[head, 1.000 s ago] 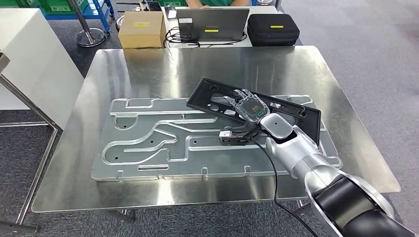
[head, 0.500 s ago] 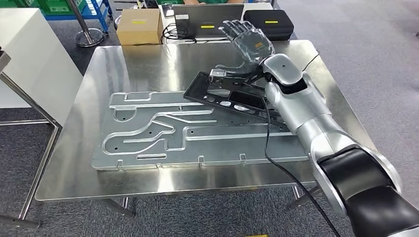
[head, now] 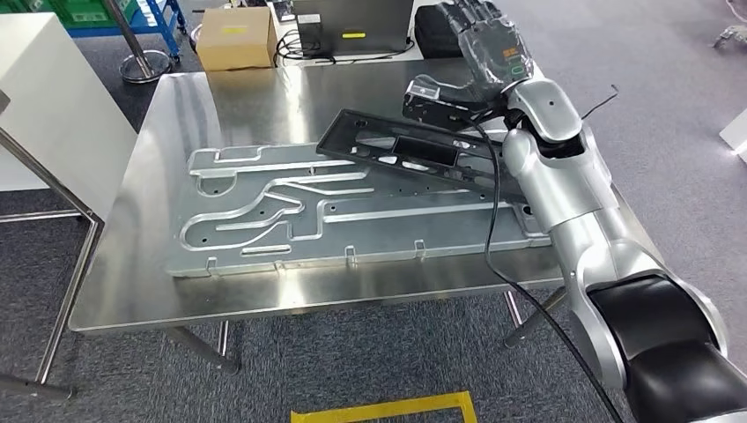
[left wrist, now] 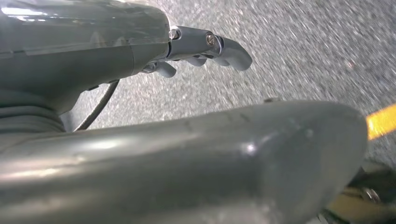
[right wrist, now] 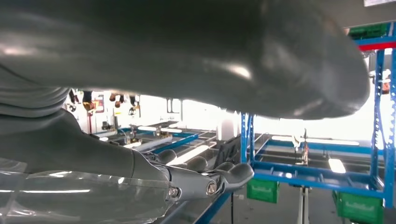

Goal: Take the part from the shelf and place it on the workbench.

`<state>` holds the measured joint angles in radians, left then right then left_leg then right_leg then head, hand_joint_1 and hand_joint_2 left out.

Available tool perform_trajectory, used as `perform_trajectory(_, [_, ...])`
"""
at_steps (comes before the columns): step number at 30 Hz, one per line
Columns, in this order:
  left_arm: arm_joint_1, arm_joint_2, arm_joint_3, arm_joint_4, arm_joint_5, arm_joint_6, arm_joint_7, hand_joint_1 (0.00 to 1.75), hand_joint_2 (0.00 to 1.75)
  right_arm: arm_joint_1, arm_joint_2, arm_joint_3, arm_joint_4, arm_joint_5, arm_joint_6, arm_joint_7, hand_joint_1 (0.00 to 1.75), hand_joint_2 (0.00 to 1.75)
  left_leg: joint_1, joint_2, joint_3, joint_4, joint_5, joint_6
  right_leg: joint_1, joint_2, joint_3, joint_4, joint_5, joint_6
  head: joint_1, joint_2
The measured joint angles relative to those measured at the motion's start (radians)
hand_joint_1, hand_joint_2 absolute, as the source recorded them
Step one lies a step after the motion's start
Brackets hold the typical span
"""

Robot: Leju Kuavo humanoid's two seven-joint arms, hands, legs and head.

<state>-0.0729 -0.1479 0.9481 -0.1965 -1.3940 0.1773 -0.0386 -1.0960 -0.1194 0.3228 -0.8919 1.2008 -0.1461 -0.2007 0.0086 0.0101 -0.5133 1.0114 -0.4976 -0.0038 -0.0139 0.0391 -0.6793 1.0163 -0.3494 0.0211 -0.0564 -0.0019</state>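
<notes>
No writing is legible anywhere: the box [head: 233,37] at the far edge, at about 11 o'clock, carries a yellow label too small to read, the laptop [head: 352,18] at 12 o'clock has a similar yellow sticker and a white tag, and the back of the right hand [head: 483,44] shows a small green mark that cannot be made out. The part [head: 414,152], a long black frame with cut-outs, lies on the tabletop [head: 176,291] at about 1 o'clock, its near end resting on the large grooved metal plate [head: 291,220] and running under the right forearm. The right hand is raised above the tabletop's far edge, well clear of the part, fingers spread and holding nothing. A black cable [head: 490,220] loops down from its wrist across the part and the plate. A dark case [head: 433,31] sits behind the hand, partly hidden by it. In the left wrist view, the left hand [left wrist: 205,46] hangs over grey carpet with fingers loosely curled and nothing in them, beside a strip of yellow tape [left wrist: 380,121]. A white cabinet [head: 53,106] stands at 9 o'clock.
</notes>
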Motion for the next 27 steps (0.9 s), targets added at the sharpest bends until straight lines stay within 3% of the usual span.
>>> perform_trajectory(1, [0.000,0.001,0.000,0.000,0.000,0.000,-0.001,0.00,0.00,0.003,0.000,-0.006,-0.001,0.002,-0.001,0.001,0.00,0.00,0.001,0.007,-0.006,-0.003,0.010,0.008,-0.001,0.000,-0.005,0.004,-0.005,0.006,0.000,0.000])
perform_trajectory(2, [0.000,0.001,0.000,0.000,0.000,0.000,-0.003,0.00,0.00,0.008,0.002,-0.012,-0.003,0.002,-0.003,0.002,0.00,0.00,0.003,0.014,-0.013,-0.007,0.021,0.017,-0.002,-0.003,-0.013,0.022,-0.029,0.012,0.001,0.000])
perform_trajectory(5, [0.001,0.003,0.000,0.000,0.000,-0.002,-0.006,0.00,0.00,0.057,0.032,-0.059,-0.020,-0.033,-0.027,0.002,0.00,0.00,0.000,0.041,-0.048,-0.011,0.053,0.032,-0.001,-0.016,-0.065,0.176,-0.167,0.027,0.002,0.000])
perform_trajectory(6, [0.003,0.003,0.000,0.000,0.001,-0.003,-0.006,0.00,0.00,0.094,0.050,-0.092,-0.034,-0.060,-0.044,0.002,0.00,0.00,-0.001,0.050,-0.061,-0.010,0.063,0.033,-0.001,-0.018,-0.078,0.233,-0.193,0.030,0.002,0.000])
perform_trajectory(7, [0.006,0.003,0.000,0.000,0.002,-0.004,-0.006,0.00,0.00,0.141,0.071,-0.133,-0.050,-0.090,-0.063,0.000,0.00,0.00,-0.002,0.058,-0.075,-0.010,0.072,0.033,-0.001,-0.018,-0.080,0.268,-0.195,0.033,0.002,0.000])
perform_trajectory(8, [0.010,0.003,0.001,0.000,0.004,-0.004,-0.006,0.00,0.00,0.190,0.092,-0.179,-0.068,-0.118,-0.083,0.000,0.00,0.00,-0.003,0.066,-0.090,-0.009,0.081,0.031,-0.001,-0.018,-0.066,0.272,-0.178,0.034,0.002,0.000])
perform_trajectory(10, [0.013,0.004,0.003,0.000,0.011,-0.004,-0.006,0.00,0.00,0.291,0.135,-0.286,-0.113,-0.157,-0.131,-0.003,0.00,0.00,-0.004,0.079,-0.115,-0.008,0.100,0.026,-0.001,-0.017,0.012,0.184,-0.137,0.031,0.002,0.000])
perform_trajectory(12, [0.014,0.004,0.007,0.000,0.018,-0.002,-0.005,0.00,0.00,0.395,0.175,-0.410,-0.170,-0.171,-0.188,-0.015,0.00,0.00,-0.005,0.082,-0.129,-0.006,0.117,0.014,0.004,-0.011,0.112,0.047,-0.140,0.016,0.002,0.000])
perform_trajectory(13, [0.013,0.004,0.009,0.000,0.020,-0.001,-0.005,0.00,0.00,0.449,0.191,-0.475,-0.198,-0.171,-0.214,-0.024,0.00,0.00,-0.004,0.081,-0.130,-0.006,0.124,0.008,0.007,-0.009,0.143,0.002,-0.147,0.005,0.001,0.000])
perform_trajectory(15, [0.012,0.004,0.015,0.000,0.021,0.002,-0.003,0.00,0.00,0.564,0.212,-0.604,-0.259,-0.169,-0.262,-0.047,0.00,0.00,0.001,0.077,-0.131,-0.009,0.139,-0.005,0.012,-0.016,0.150,-0.019,-0.138,-0.018,0.000,0.000])
perform_trajectory(17, [0.012,0.005,0.021,0.000,0.021,0.003,-0.001,0.00,0.00,0.691,0.219,-0.721,-0.327,-0.182,-0.309,-0.080,0.00,0.00,0.005,0.057,-0.141,0.013,0.109,-0.014,0.013,-0.027,0.145,-0.026,-0.121,-0.035,0.000,0.000])
perform_trajectory(18, [0.012,0.005,0.023,0.000,0.020,0.004,0.002,0.00,0.00,0.757,0.219,-0.771,-0.358,-0.197,-0.331,-0.100,0.00,0.00,0.006,0.042,-0.151,0.052,0.065,-0.016,0.012,-0.034,0.139,-0.028,-0.112,-0.043,0.000,0.000])
perform_trajectory(20, [0.013,0.006,0.024,0.000,0.015,0.004,0.007,0.00,0.00,0.884,0.219,-0.867,-0.407,-0.236,-0.364,-0.147,0.00,0.00,0.008,0.020,-0.173,0.180,-0.045,-0.017,0.015,-0.045,0.117,-0.026,-0.094,-0.053,0.000,0.000])
perform_trajectory(21, [0.013,0.006,0.024,0.000,0.012,0.005,0.010,0.00,0.00,0.938,0.219,-0.910,-0.421,-0.252,-0.374,-0.171,0.00,0.00,0.008,0.015,-0.178,0.243,-0.080,-0.016,0.018,-0.050,0.103,-0.025,-0.085,-0.056,0.000,0.000])
perform_trajectory(22, [0.013,0.006,0.024,0.000,0.007,0.005,0.013,0.00,0.00,0.980,0.219,-0.946,-0.428,-0.262,-0.382,-0.196,0.00,0.00,0.008,0.014,-0.171,0.282,-0.090,-0.014,0.021,-0.053,0.088,-0.022,-0.076,-0.057,0.000,0.000])
perform_trajectory(23, [0.010,0.007,0.024,0.000,0.003,0.005,0.017,0.00,0.00,1.010,0.221,-0.977,-0.426,-0.267,-0.388,-0.219,0.00,0.00,0.006,0.013,-0.150,0.288,-0.077,-0.010,0.025,-0.054,0.072,-0.019,-0.066,-0.058,0.000,0.000])
perform_trajectory(24, [0.006,0.007,0.024,0.000,-0.001,0.006,0.021,0.00,0.00,1.030,0.223,-1.005,-0.416,-0.271,-0.394,-0.242,0.00,0.00,0.004,0.013,-0.112,0.260,-0.051,-0.002,0.028,-0.054,0.056,-0.016,-0.055,-0.059,0.000,0.000])
perform_trajectory(25, [0.000,0.007,0.023,0.000,-0.005,0.008,0.025,0.00,0.00,1.043,0.225,-1.030,-0.400,-0.274,-0.400,-0.261,0.00,0.00,-0.001,0.015,-0.060,0.203,-0.029,0.008,0.031,-0.055,0.043,-0.013,-0.044,-0.059,0.000,0.000])
perform_trajectory(27, [-0.015,0.010,0.023,-0.002,-0.010,0.012,0.031,0.00,0.00,1.060,0.230,-1.073,-0.358,-0.283,-0.408,-0.284,0.00,0.00,-0.012,0.022,0.051,0.050,-0.033,0.025,0.036,-0.060,0.027,-0.010,-0.025,-0.054,0.000,0.000])
